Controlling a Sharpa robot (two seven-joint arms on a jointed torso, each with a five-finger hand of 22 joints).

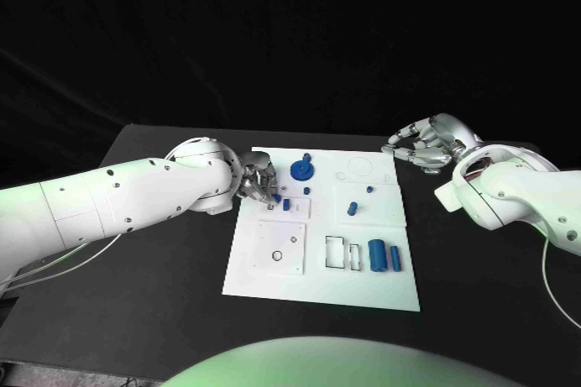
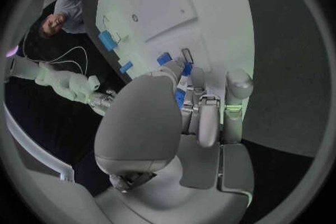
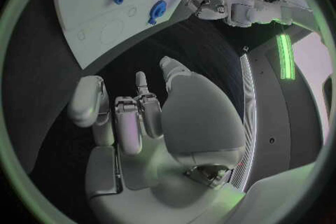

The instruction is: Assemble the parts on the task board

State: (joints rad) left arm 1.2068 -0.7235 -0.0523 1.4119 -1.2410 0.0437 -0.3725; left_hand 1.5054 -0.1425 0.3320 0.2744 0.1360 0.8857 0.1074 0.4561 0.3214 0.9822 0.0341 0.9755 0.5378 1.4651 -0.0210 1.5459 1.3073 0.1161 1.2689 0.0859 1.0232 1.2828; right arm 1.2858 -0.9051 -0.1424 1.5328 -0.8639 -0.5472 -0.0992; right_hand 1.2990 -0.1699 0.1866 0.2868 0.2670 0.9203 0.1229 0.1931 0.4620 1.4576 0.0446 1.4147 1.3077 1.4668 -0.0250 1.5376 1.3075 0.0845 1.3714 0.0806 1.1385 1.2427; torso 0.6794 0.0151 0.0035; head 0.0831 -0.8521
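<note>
The left hand [image 1: 257, 184] sits just left of the middle of the picture, over the top left part of the white task board [image 1: 363, 290], and its fingers pinch a small blue part [image 2: 183, 85]. The right hand [image 1: 424, 146] is in the upper right, off the board, fingers curled in and holding nothing. A blue round part [image 1: 304, 169] lies near the left hand, and two blue tube parts [image 1: 385, 254] lie lower right.

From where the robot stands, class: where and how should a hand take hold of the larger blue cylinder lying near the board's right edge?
Grip the larger blue cylinder across its middle, coming from above. It lies flat on the task board with its long axis running away from the robot, so fingers probably fit best on its left and right flanks. The right hand, curled and holding nothing, looks nearer.
</note>
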